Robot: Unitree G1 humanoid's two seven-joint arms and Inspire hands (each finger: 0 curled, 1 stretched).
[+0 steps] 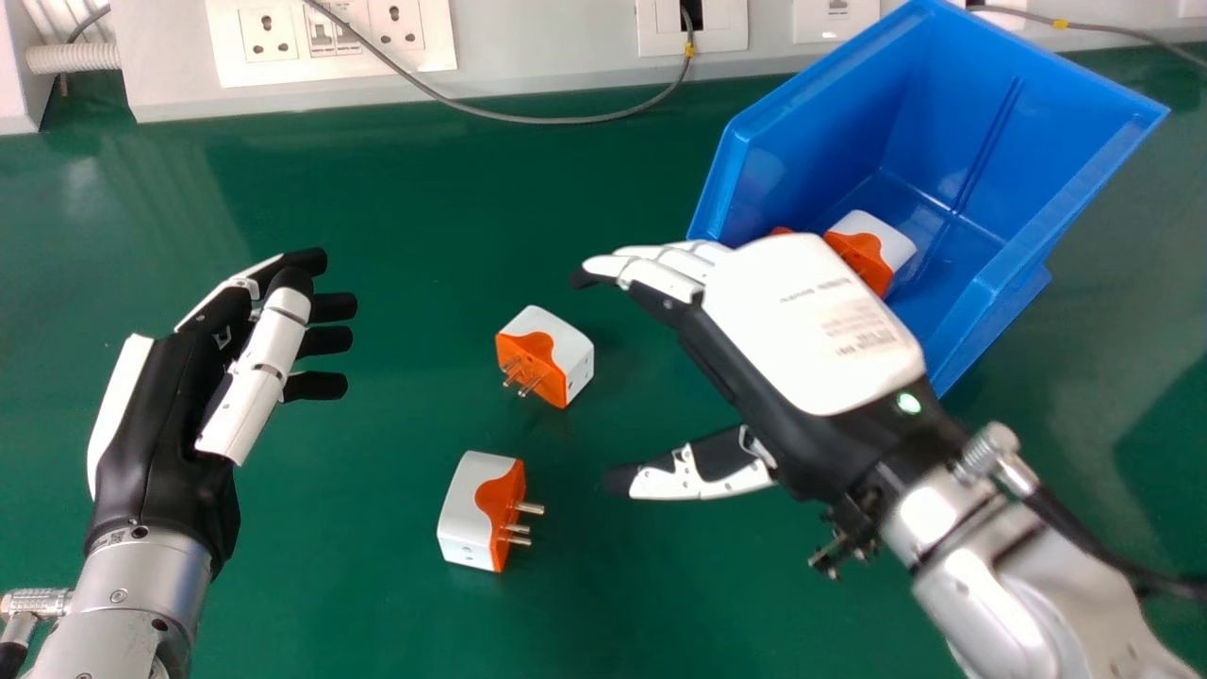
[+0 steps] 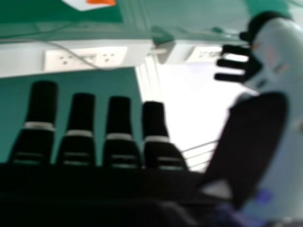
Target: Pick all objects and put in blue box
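R hand [image 1: 811, 325] is empty, fingers straight and thumb well apart from them, w/ its palm side over the green table [image 1: 311, 566] and its back partly hiding the near wall of the blue box [image 1: 1094, 179], which sits just beyond it on its outer side. L hand [image 1: 156, 434] is idle at the left of the head view, fingers relaxed, thumb close against them, nothing held. Step in hand, prob.: btwn drops, going for the next pick. Inside the box, just past R hand's back, lies one boxed adapter [image 1: 877, 247]; an orange bit [image 1: 781, 231] peeks out by it, prob. another, too hidden to be sure. Two left on the table: the far adapter [image 1: 570, 363], just off R hand's tips, roughly in line w/ the opening btwn fingers and thumb, and the near adapter [image 1: 462, 509], out past the thumb tip and closer to the robot, lying w/ its pins toward R hand's side. Next move: prob. the far one, as it's the handier; R hand needs to shift inward, go down w/ fingers and thumb either side of the white body, then close. Risk: thumb could nudge it or catch the pins, so it may roll.
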